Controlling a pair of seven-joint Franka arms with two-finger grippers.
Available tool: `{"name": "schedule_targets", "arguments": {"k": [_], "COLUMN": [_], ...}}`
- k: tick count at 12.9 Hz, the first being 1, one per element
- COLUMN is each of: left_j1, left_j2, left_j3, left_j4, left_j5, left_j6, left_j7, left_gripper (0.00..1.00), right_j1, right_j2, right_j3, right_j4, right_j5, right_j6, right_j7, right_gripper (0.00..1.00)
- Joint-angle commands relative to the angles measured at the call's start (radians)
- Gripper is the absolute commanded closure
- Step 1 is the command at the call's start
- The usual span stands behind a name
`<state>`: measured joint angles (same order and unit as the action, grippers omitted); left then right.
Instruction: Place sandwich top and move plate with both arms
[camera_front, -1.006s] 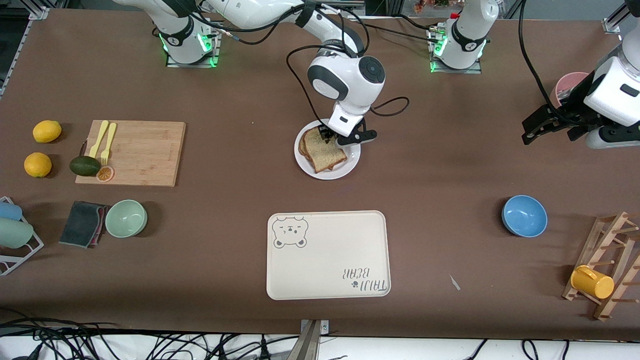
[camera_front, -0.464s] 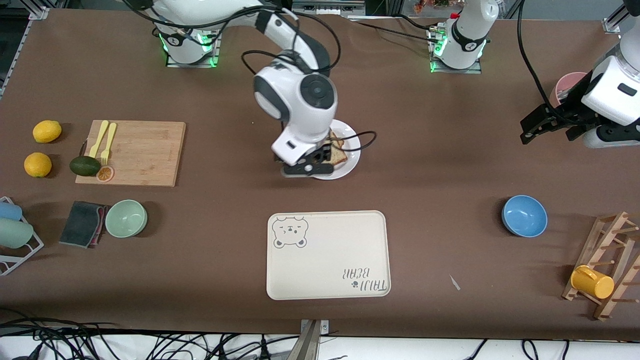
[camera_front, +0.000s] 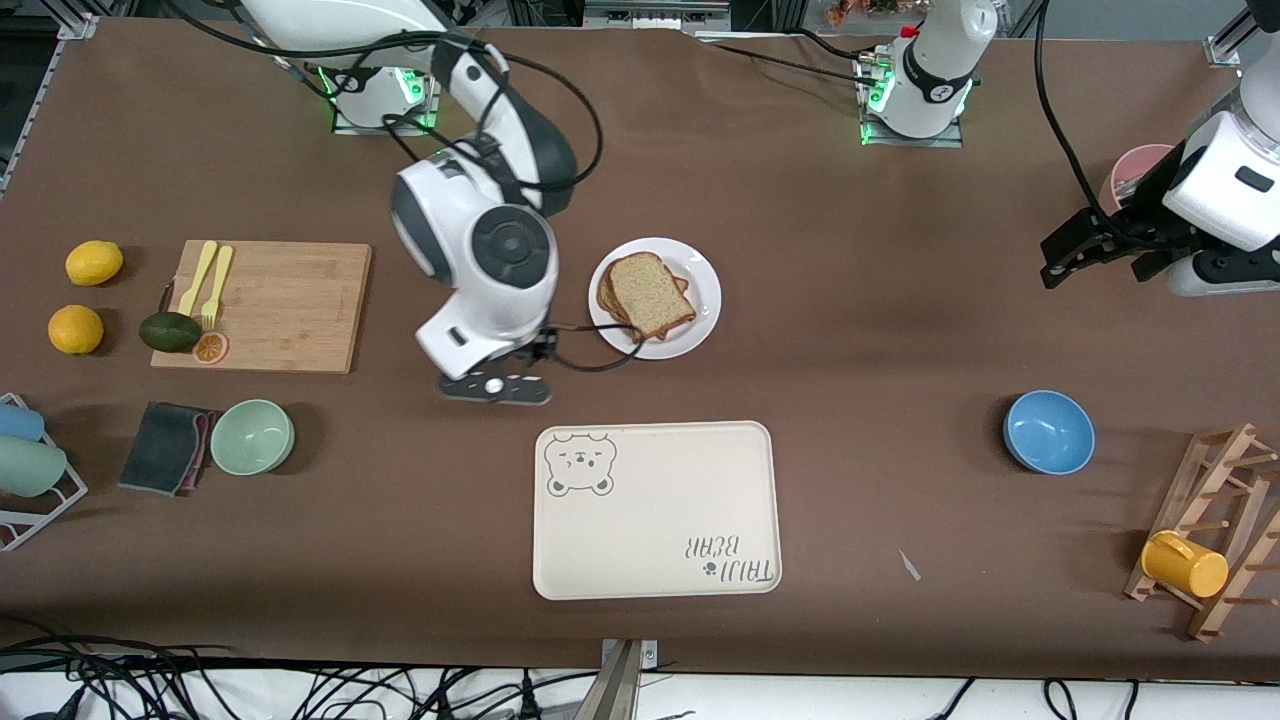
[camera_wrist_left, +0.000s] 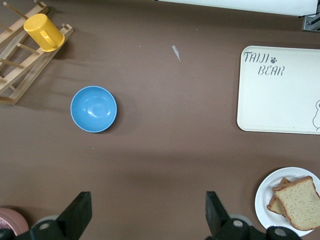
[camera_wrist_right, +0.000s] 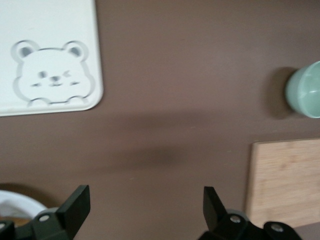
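White plate (camera_front: 700, 300), sandwich top (camera_front: 648, 294) on it: right claw (camera_front: 495, 388) just beside, left claw (camera_front: 1085, 255) well apart; both gape empty.

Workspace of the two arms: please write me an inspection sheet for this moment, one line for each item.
Surface: brown table, no spill seen.
Job's things: sandwich top lies on the stacked bread on the plate; cream tray nearer the camera, bare.
Clutter: cutting board with fork and avocado, two lemons, green bowl, blue bowl, wooden rack with yellow cup.
Grippers: right gripper open, empty, over bare table between plate and cutting board; left gripper open, empty, waiting at its own table end.
Cables: black cable on the right arm hangs over the plate's rim; loose bundle below the table edge.
Surroundings: metal frame parts and equipment behind the table.
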<state>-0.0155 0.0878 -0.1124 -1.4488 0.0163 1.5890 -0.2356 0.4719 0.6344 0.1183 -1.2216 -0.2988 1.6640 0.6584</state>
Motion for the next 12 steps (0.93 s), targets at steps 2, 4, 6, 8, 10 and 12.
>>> {"name": "schedule_targets", "arguments": {"k": [2,4,6,8,10,12], "left_j1": [0.009,0.011,0.008,0.008,0.008,0.011], "left_j2": [0.01,0.012,0.023,0.024,0.027,0.04], "left_j3": [0.006,0.013,0.011,0.011,0.013,0.008], "left_j4": [0.019,0.021,0.021,0.021,0.021,0.01], "left_j5": [-0.006,-0.004,0.019,0.034,0.034,0.071], "left_j6": [-0.021,-0.021,-0.018,-0.015,-0.012,-0.004], "left_j7": [-0.002,-0.005,-0.002,0.001,-0.008,-0.027], "left_gripper": [0.0,0.0,0.0,0.0,0.0,0.0], "right_j1": [-0.048,-0.078,-0.076,-0.075,-0.073,-0.075], "right_j2": [-0.103,-0.156,-0.18,-0.203,-0.272,-0.286], "right_j3": [-0.064,-0.119,-0.182,-0.222,-0.279,-0.325], "right_j4": [-0.056,-0.056,-0.05,-0.059,-0.119,-0.127], "right_j5": [0.149,0.243,0.262,0.297,0.305,0.337], "right_j6": [-0.015,-0.045,-0.079,-0.084,-0.081,-0.084], "right_j7": [-0.06,-0.106,-0.189,-0.249,-0.25,-0.298], "right_gripper": [0.0,0.0,0.0,0.0,0.0,0.0]}}
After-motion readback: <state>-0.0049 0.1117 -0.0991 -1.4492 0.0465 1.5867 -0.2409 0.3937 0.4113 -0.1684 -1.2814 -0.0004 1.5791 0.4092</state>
